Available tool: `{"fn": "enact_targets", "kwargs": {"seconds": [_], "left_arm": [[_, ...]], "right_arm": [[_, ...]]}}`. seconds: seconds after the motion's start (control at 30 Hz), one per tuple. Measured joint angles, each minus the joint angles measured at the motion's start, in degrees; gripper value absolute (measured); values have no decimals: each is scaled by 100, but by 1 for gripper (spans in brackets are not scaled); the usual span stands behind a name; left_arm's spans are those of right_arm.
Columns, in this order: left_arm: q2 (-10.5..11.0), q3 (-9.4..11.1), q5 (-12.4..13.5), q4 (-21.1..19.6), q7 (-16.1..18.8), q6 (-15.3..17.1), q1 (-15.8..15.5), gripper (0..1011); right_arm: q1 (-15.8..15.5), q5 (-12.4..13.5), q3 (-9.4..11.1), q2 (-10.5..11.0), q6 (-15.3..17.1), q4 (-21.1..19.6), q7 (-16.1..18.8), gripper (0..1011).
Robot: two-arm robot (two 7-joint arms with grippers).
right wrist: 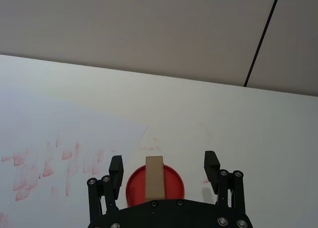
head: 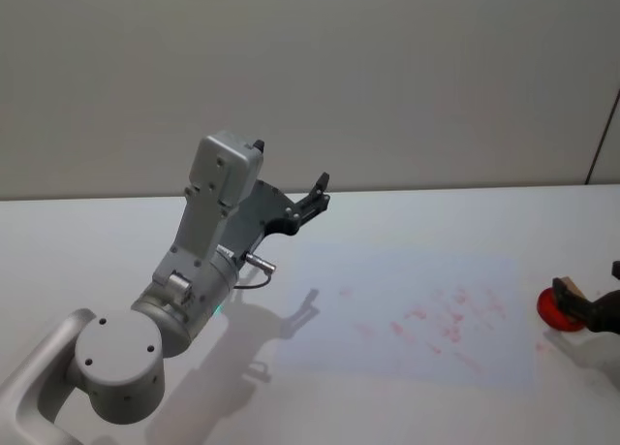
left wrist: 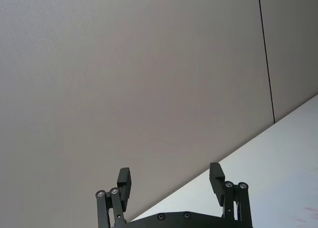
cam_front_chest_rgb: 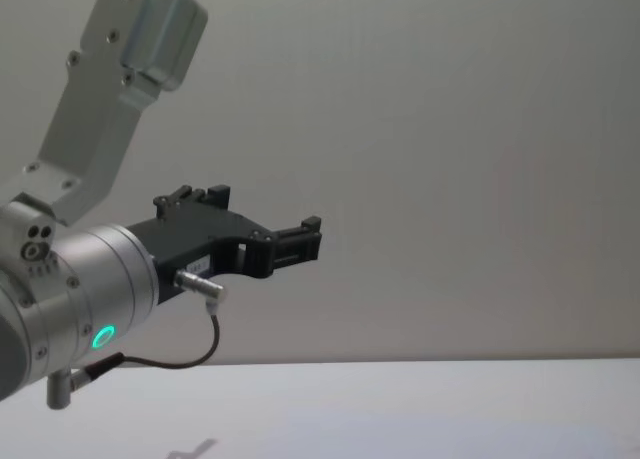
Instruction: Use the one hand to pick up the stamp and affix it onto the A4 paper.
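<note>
my right pincer [right wrist: 164,161] is spread facing the stamp [right wrist: 171,186], on the table [head: 436,222] just right of the a4 paper [head: 387,280]; it looks light and stiff, so i'd pinch its wooden handle [right wrist: 154,171]; left pincer [left wrist: 170,176] idles raised, spread.

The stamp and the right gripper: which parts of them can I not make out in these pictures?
Stamp: right wrist view, its lower end and the near part of the red disc under it are hidden by the body of the right gripper.
Right gripper: head view, the right edge cuts off most of it.
Stamp's underside: head view, too small to tell from the disc.
The left gripper, raised at left, hides neither.
</note>
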Motion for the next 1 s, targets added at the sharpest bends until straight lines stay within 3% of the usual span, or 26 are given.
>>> {"fn": "enact_targets", "kwargs": {"seconds": [0.43,1.0], "left_arm": [[0,0,0,0,0,0,0,1001],[0,0,0,0,0,0,0,1001]], "right_arm": [[135,4,-55,-99,209,167,-16,1001],[287,-171,-136,-208,440,324,-58,998]]}}
